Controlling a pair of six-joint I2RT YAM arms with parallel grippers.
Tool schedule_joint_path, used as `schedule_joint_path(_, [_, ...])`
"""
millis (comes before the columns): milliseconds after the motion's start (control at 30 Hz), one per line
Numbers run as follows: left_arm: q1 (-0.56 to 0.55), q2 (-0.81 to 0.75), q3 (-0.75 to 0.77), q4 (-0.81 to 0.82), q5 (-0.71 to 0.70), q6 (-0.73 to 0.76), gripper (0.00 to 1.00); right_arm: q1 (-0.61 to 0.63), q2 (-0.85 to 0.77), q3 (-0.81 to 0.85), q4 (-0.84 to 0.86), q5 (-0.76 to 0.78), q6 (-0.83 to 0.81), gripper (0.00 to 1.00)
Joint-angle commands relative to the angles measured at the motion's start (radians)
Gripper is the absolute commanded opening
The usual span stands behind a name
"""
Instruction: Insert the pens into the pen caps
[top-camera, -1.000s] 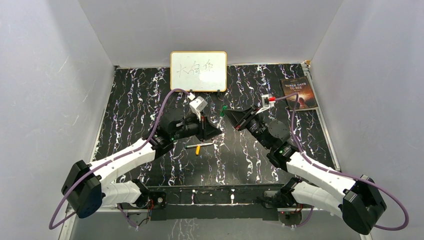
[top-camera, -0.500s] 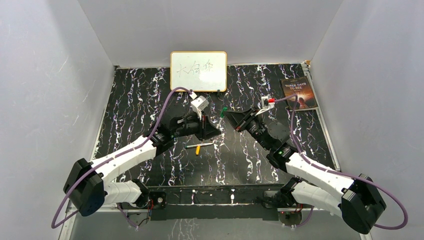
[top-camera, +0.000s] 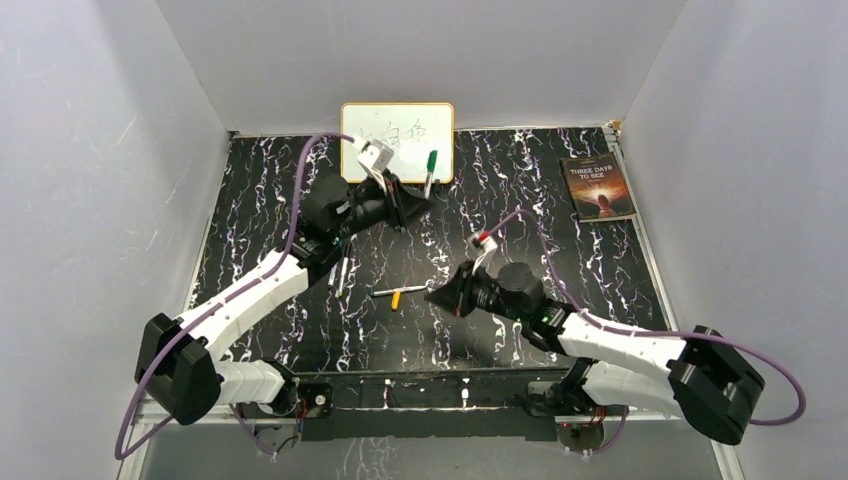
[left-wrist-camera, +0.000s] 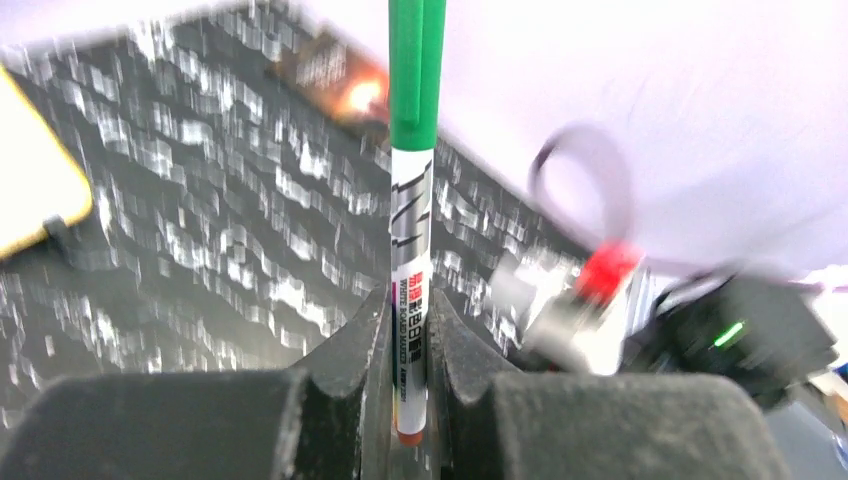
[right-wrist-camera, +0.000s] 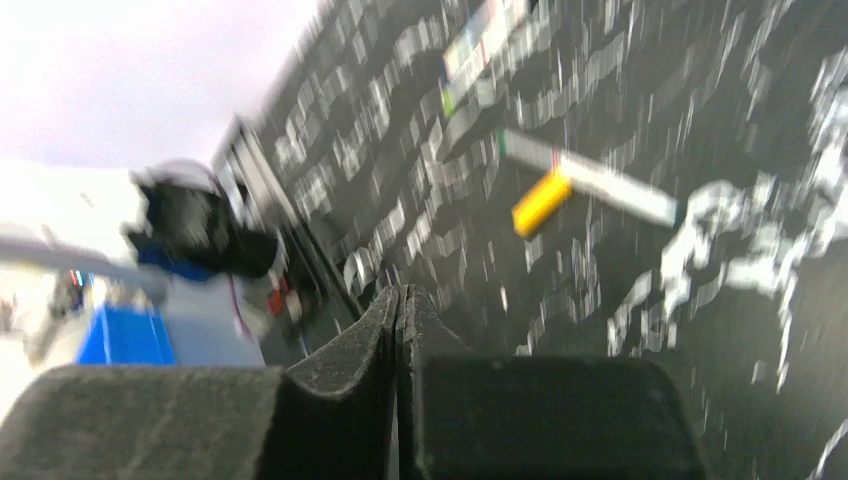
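My left gripper is shut on a whitish pen that stands upright between its jaws, a green pen cap on its top end. From above, this gripper hangs in front of the whiteboard with the green-capped pen. My right gripper is shut and holds nothing. It hovers low, just right of another pen lying mid-table with a yellow cap against it. The right wrist view shows that pen and the yellow cap ahead of the jaws. Two more pens lie under the left arm.
A whiteboard with writing leans at the back wall. A dark book lies at the back right. Purple cables loop off both wrists. Grey walls enclose the black marbled table.
My left arm swung up and back toward the whiteboard, carrying the green-capped pen. My right gripper left the cap, shut, and dropped forward to beside the pen with the yellow cap.
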Motion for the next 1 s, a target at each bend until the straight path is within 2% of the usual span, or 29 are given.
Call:
schedule_joint_path(0, [0.001,-0.033,0.086,0.230,-0.023,-0.005,0.00,0.045,0.016,-0.040,-0.137,-0.160,0.001,0.00])
schedule_joint_path(233, [0.002,-0.068,0.063,0.135,-0.042,0.026,0.00,0.044,-0.051,-0.039,-0.189,-0.087,0.005,0.00])
schedule_joint_path(367, [0.002,-0.083,0.074,-0.147,-0.134,0.092,0.00,0.045,-0.142,-0.035,-0.262,0.027,0.004,0.00])
schedule_joint_path(500, [0.003,-0.079,0.044,-0.501,-0.359,0.146,0.00,0.044,-0.235,-0.017,-0.357,0.164,-0.018,0.00])
schedule_joint_path(667, [0.030,-0.091,-0.031,-0.716,-0.502,0.119,0.00,0.043,-0.262,0.005,-0.415,0.200,-0.039,0.00])
schedule_joint_path(733, [0.065,-0.042,-0.081,-0.770,-0.514,0.101,0.00,0.043,-0.257,0.002,-0.420,0.195,-0.019,0.00])
schedule_joint_path(800, [0.082,0.001,-0.119,-0.799,-0.552,0.077,0.00,0.043,-0.284,-0.009,-0.434,0.216,-0.006,0.06])
schedule_joint_path(967, [0.138,0.081,-0.184,-0.737,-0.543,0.066,0.00,0.043,-0.305,-0.015,-0.459,0.234,-0.008,0.08])
